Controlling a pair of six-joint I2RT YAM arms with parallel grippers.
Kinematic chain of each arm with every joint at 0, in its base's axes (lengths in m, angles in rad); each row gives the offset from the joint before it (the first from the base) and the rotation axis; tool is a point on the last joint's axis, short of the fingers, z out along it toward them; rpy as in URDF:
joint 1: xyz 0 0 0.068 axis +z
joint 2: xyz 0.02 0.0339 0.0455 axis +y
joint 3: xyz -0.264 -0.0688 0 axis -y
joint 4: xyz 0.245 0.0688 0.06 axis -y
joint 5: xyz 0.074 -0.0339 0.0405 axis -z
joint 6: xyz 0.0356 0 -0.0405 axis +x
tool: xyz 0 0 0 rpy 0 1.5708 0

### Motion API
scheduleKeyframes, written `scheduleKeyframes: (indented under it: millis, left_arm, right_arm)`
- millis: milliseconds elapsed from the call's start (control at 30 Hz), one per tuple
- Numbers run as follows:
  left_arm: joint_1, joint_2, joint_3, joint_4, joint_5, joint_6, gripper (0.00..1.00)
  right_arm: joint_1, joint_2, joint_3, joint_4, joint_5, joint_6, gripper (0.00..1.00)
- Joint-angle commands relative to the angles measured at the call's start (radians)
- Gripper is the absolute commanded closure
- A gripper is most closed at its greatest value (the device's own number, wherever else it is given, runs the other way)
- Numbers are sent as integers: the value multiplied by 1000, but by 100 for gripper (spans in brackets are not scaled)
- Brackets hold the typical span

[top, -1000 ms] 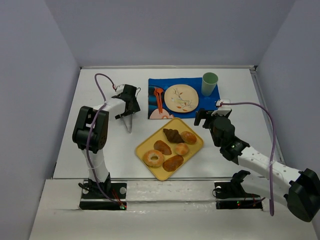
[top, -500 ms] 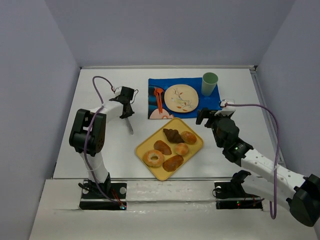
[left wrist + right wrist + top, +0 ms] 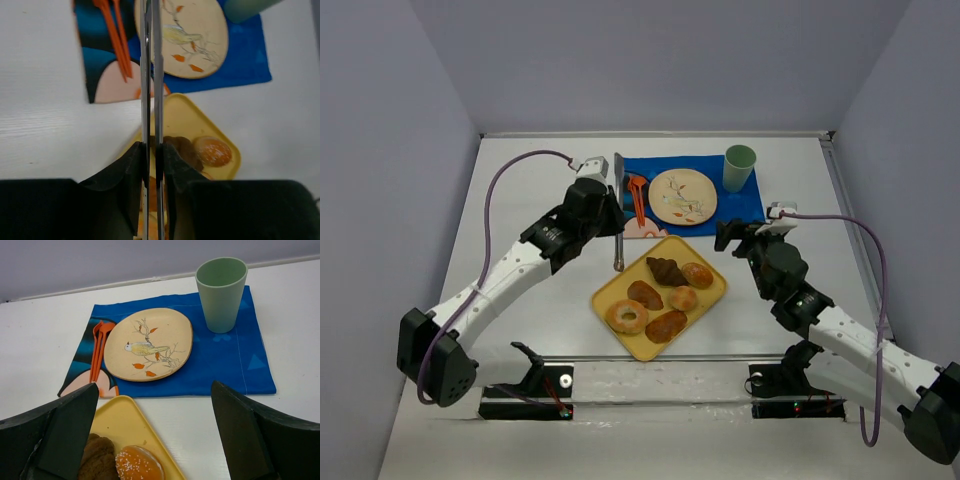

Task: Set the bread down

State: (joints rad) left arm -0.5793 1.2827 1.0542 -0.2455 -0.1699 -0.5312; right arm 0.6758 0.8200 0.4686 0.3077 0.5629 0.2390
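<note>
Several pieces of bread lie on a yellow tray (image 3: 603, 293), among them a dark croissant (image 3: 666, 270) and a glazed bun (image 3: 697, 275). My left gripper (image 3: 613, 213) is shut on metal tongs (image 3: 618, 245), whose tips hang at the blue mat's far left corner. In the left wrist view the tongs (image 3: 151, 75) run straight up between the left gripper's (image 3: 152, 150) fingers, above the croissant (image 3: 182, 150) and bun (image 3: 212, 151). My right gripper (image 3: 738, 235) stands open and holds nothing, right of the tray; in its own view the right gripper (image 3: 155, 390) faces the plate (image 3: 147, 343).
A blue mat (image 3: 740, 205) at the back carries the bird-patterned plate (image 3: 682, 196), orange cutlery (image 3: 638, 198) and a green cup (image 3: 740, 167). Grey walls close in the white table on three sides.
My left gripper shut on the tongs that lay on the table at the left, then lifted them and swung right to the tray's far left edge. The right arm barely shifted.
</note>
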Motion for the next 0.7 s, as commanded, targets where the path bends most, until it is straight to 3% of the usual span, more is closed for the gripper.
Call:
scheduleKeyframes:
  millis: [0, 167, 333, 667]
  left_arm:
    - [-112, -74, -20, -26, 160, -6, 68]
    - [-212, -86, -8, -139, 268, -26, 65]
    - [-255, -109, -5, -230, 386, -39, 55]
    - [-266, -166, 9, -405, 371, -89, 44]
  right_arm:
    - [8, -19, -5, 56, -20, 5, 1]
    - [8, -19, -5, 56, -12, 2, 1]
    - [8, -28, -8, 56, -15, 5, 1]
    - [8, -35, -10, 56, -23, 8, 1]
